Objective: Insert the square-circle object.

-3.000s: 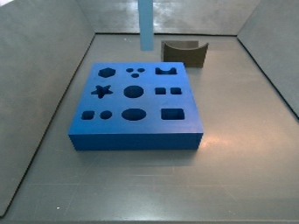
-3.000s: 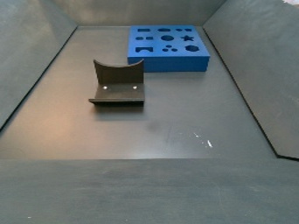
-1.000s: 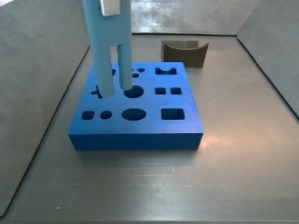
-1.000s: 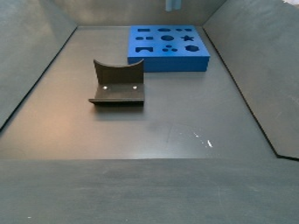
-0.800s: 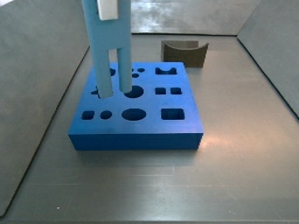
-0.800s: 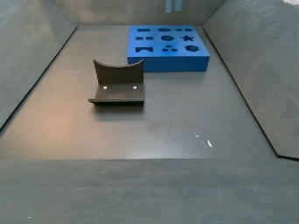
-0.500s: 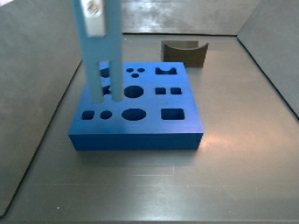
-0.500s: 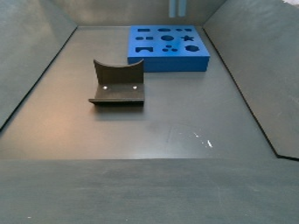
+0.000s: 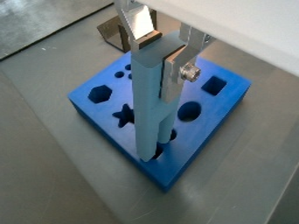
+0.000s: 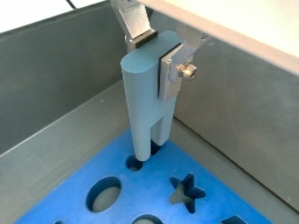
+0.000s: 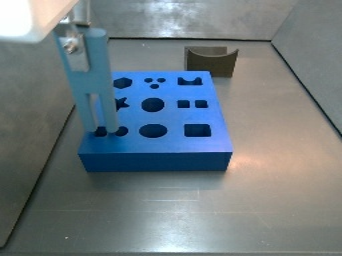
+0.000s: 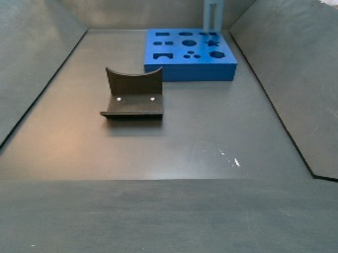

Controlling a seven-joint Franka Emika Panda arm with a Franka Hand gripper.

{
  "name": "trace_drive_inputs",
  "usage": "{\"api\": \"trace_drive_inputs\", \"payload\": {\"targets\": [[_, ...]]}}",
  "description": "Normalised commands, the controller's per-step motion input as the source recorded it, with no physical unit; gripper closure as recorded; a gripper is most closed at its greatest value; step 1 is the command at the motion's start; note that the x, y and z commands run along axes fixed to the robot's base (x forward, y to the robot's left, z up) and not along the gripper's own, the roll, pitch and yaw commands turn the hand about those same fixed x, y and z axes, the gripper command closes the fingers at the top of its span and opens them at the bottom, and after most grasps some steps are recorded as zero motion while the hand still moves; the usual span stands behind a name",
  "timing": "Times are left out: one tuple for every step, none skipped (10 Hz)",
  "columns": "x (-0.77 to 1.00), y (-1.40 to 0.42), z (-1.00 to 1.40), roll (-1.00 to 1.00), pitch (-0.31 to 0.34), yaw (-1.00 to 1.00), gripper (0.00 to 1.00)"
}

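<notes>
Fixture (image 12: 132,94) nearest in side view, same spot as before. Blue block (image 11: 154,120) unmoved on floor. Gripper (image 9: 163,48) clenched on top of square-circle object (image 9: 152,105), bar upright. Half second ago prongs hung over block's left holes; now bar lower and nearer front-left corner, prong tips (image 11: 100,128) at small holes there, in wrist view (image 10: 146,109) still just above holes. Small dark notched piece (image 11: 211,60) beyond block, unchanged.
</notes>
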Motion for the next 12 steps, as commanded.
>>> {"api": "trace_drive_inputs", "payload": {"targets": [[0.0, 0.02, -0.36, 0.0, -0.086, 0.0, 1.0], [0.1, 0.0, -0.34, 0.0, -0.029, 0.0, 1.0], [0.33, 0.0, -0.31, -0.01, 0.0, 0.0, 1.0], [0.44, 0.0, -0.34, -0.02, 0.016, 0.0, 1.0], [0.41, 0.0, -0.36, -0.02, 0.004, 0.0, 1.0], [0.26, 0.0, -0.37, -0.02, 0.0, 0.0, 1.0], [0.15, 0.0, -0.45, -0.05, -0.047, 0.0, 1.0], [0.07, 0.0, -0.51, -0.07, -0.11, 0.0, 1.0], [0.01, 0.0, -0.47, -0.08, -0.133, -0.01, 1.0], [0.0, 0.0, -0.43, -0.07, -0.154, -0.02, 1.0], [0.0, 0.0, -0.43, -0.07, -0.156, -0.03, 1.0], [0.0, 0.0, -0.45, -0.03, -0.16, -0.03, 1.0]]}}
